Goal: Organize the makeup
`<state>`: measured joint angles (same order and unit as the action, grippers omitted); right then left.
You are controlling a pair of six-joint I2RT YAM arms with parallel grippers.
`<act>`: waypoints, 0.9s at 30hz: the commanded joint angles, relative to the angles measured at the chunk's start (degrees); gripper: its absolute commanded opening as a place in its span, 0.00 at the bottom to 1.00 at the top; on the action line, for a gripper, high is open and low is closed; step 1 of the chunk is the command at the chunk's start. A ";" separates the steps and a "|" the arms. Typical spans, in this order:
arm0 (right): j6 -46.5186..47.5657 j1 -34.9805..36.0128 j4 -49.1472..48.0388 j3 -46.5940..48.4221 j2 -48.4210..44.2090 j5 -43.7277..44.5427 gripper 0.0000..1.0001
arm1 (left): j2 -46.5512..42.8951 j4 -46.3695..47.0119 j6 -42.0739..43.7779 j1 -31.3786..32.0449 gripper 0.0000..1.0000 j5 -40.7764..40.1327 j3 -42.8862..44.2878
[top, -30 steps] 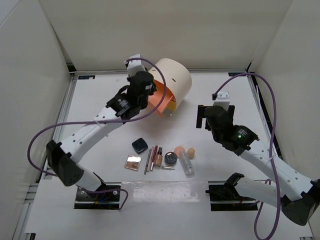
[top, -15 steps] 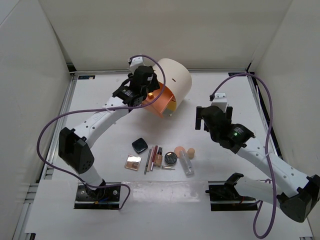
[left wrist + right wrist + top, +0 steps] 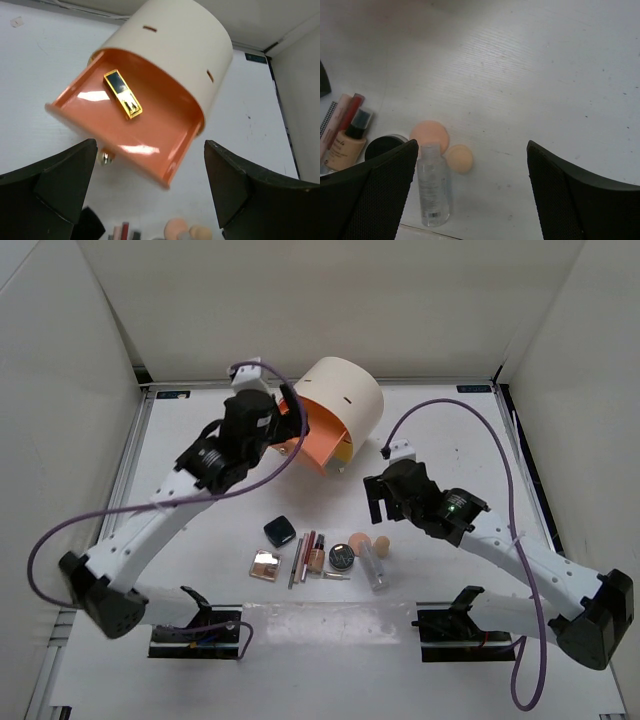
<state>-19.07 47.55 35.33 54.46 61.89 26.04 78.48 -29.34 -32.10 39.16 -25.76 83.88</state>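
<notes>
Gold case (image 3: 122, 93) in orange drawer (image 3: 167, 125); left end effector (image 3: 150, 170) and right end effector (image 3: 472, 170) both apart.

This looks like a robotics lab test cell, not a home. A white table (image 3: 450, 440) is closed in by plain white panels (image 3: 60, 390) on three sides. The left arm (image 3: 165, 510) and the right arm (image 3: 520, 555) are bolted on metal plates (image 3: 195, 635) at its near edge, and loose purple cables (image 3: 455, 401) run to them.
</notes>
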 commanded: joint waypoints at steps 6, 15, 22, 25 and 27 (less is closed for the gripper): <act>-7.20 0.44 -5.80 -5.14 -3.70 3.48 0.98 | -15.36 -15.38 -7.00 8.21 0.89 5.71 -24.79; -11.69 0.26 -2.81 -6.46 -5.28 8.76 0.99 | -13.79 -10.05 -11.85 17.88 0.70 8.09 -40.27; -12.57 0.09 -1.23 -7.52 -7.74 8.94 0.99 | -8.17 -1.96 -8.78 18.76 0.65 10.29 -44.67; -12.22 0.26 -0.01 -7.26 -8.45 10.16 0.99 | -5.02 -1.41 -8.24 18.94 0.63 8.02 -44.85; -11.69 0.09 0.00 -7.43 -9.33 10.52 0.99 | -3.25 -1.59 -8.51 18.94 0.61 5.73 -44.15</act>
<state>-30.09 47.75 34.63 46.89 54.52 33.85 74.02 -33.67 -41.19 57.76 -17.26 39.38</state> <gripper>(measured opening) 0.987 0.619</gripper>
